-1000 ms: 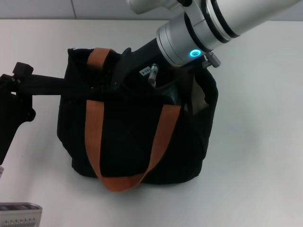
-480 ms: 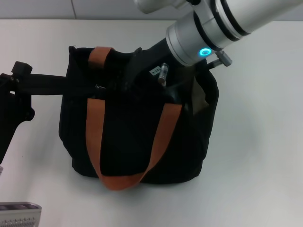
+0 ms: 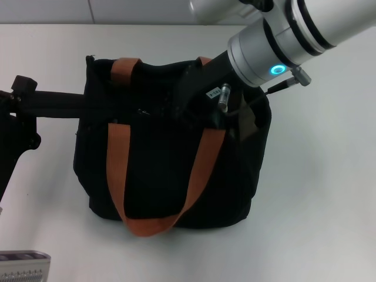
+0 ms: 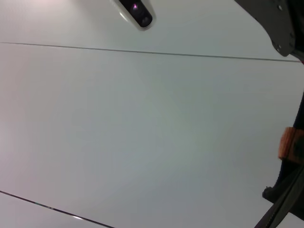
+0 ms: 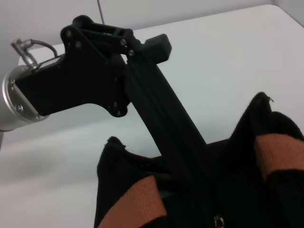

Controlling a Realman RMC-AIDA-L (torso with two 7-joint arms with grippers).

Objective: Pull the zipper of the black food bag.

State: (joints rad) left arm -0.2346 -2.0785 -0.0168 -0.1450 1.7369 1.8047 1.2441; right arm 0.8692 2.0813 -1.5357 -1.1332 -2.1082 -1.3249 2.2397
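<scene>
The black food bag (image 3: 158, 170) stands upright mid-table, its rust-orange handles (image 3: 116, 164) hanging down the front. My left gripper (image 3: 82, 104) reaches in from the left with its long black fingers shut on the bag's left rim; the right wrist view shows the left gripper (image 5: 192, 159) running into the bag (image 5: 237, 190). My right gripper (image 3: 183, 111) sits over the top rim near the middle, dark against the fabric, shut on the zipper there. A small silver bit of the zipper (image 5: 218, 221) shows at the rim. A sliver of the bag (image 4: 297, 180) edges the left wrist view.
The white table (image 3: 317, 194) stretches around the bag on all sides. A grey ribbed object (image 3: 23, 265) lies at the near left corner. The right arm's thick silver forearm (image 3: 276, 47) crosses above the bag's back right.
My right gripper has travelled to the right along the bag's top rim, and less cream lining shows at the right end. The left gripper has held still on the left rim.
</scene>
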